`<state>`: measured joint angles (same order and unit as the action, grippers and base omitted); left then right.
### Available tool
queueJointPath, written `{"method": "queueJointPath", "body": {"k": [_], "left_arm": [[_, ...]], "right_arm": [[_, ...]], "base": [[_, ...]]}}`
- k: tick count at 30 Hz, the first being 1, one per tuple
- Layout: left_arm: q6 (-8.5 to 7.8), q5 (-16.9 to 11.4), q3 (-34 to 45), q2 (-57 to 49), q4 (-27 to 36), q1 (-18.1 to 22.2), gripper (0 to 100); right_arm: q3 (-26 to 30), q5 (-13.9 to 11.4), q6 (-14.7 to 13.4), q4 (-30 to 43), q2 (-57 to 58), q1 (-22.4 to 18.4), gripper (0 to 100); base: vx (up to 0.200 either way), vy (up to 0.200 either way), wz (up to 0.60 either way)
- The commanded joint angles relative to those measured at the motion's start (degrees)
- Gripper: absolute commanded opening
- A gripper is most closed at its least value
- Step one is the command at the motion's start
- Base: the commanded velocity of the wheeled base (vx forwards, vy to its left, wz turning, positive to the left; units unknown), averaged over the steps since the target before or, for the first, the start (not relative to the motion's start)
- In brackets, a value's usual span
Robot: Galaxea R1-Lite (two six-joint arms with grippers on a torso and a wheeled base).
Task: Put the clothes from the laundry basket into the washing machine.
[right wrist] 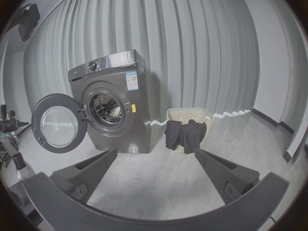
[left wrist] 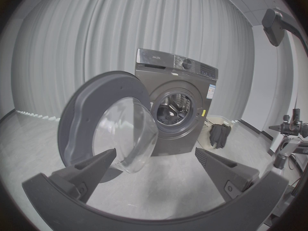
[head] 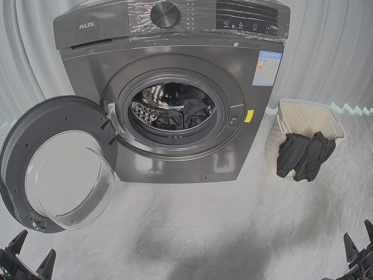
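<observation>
The head view looks straight into the drum point(head: 171, 94) of the washing machine point(head: 93, 70) at the upper centre of the frame, where a dark garment point(head: 182, 117) lies bunched low in the drum. Both wrist views see that opening from farther back and at an angle. The round door point(head: 58, 111) hangs wide open at the lower left of the head view. The left wrist view shows its clear bowl close up, in front of the machine. The cream laundry basket point(head: 307, 115) stands on the grey floor point(head: 202, 222) just beside the machine, at the right of the head view. The black clothes point(head: 305, 156) are draped over its front rim, limp and creased, hanging down the outside wall. The right wrist view shows them head-on. The left gripper point(head: 37, 242) sits at the lower left corner and the right gripper point(head: 356, 230) at the lower right corner. Both have their fingers spread with nothing between them, well apart from the basket and the machine.
</observation>
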<state>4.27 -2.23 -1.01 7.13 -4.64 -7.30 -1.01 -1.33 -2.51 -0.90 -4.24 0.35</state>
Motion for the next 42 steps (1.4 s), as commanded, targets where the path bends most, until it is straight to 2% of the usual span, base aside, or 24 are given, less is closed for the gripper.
{"method": "queueJointPath", "body": {"k": [1, 2, 4, 7, 8, 9, 10, 19, 21, 24, 34, 42], "left_arm": [[-0.75, -2.6, 1.0, -6.2, 0.5, 8.6, 100], [-0.84, -3.1, 1.0, -6.3, 0.8, 7.5, 100], [-0.75, -2.2, 0.8, -7.1, 1.3, 7.3, 100], [-3.3, 0.7, 1.0, -7.1, 3.5, 7.2, 100], [-3.39, 0.6, 0.9, -7.1, 3.9, 7.2, 100], [-4.79, 0.3, 0.7, -7.0, 6.2, 7.0, 100], [-4.97, -0.1, 0.6, -7.0, 6.2, 7.0, 100], [-4.35, 0.0, 0.7, -7.1, 5.7, 7.2, 100], [-4.09, 0.0, 0.7, -7.1, 5.6, 7.1, 100], [-2.77, 0.5, 0.7, -7.1, 5.6, 7.0, 100], [-3.12, 0.5, 0.7, -7.1, 5.5, 7.0, 100], [-2.25, 0.7, 0.7, -7.1, 5.5, 7.0, 100]], "right_arm": [[1.0, 2.7, 1.5, 0.9, 4.2, -0.8, 100], [1.0, 1.7, 2.2, 1.0, 4.2, -0.6, 100], [1.0, 0.8, 2.3, 0.9, 4.2, -0.5, 100], [1.0, 1.2, 1.9, 1.0, 4.2, -0.6, 100], [1.0, 1.2, 2.0, 1.0, 4.2, -0.6, 100], [1.0, 1.9, 2.1, 1.0, 4.2, -0.6, 100], [1.0, 1.7, 2.4, 1.0, 4.2, -0.6, 100], [1.0, 1.6, 2.3, 0.9, 4.2, -0.6, 100], [1.0, 1.6, 2.3, 0.9, 4.2, -0.7, 100], [1.0, 1.6, 2.3, 0.9, 4.2, -0.7, 100], [1.0, 1.6, 2.3, 0.9, 4.2, -0.7, 100], [1.0, 1.6, 2.3, 0.9, 4.2, -0.6, 100]], "base": [[0.0, 0.0, 0.0], [0.0, 0.0, 0.0], [0.0, 0.0, 0.0], [0.0, 0.0, 0.0], [0.0, 0.0, 0.0], [0.0, 0.0, 0.0], [0.0, 0.0, 0.0], [0.0, 0.0, 0.0], [0.0, -0.2, 0.0], [0.0, -0.2, 0.0], [0.0, -0.2, 0.0], [0.0, -0.15, 0.0]]}}
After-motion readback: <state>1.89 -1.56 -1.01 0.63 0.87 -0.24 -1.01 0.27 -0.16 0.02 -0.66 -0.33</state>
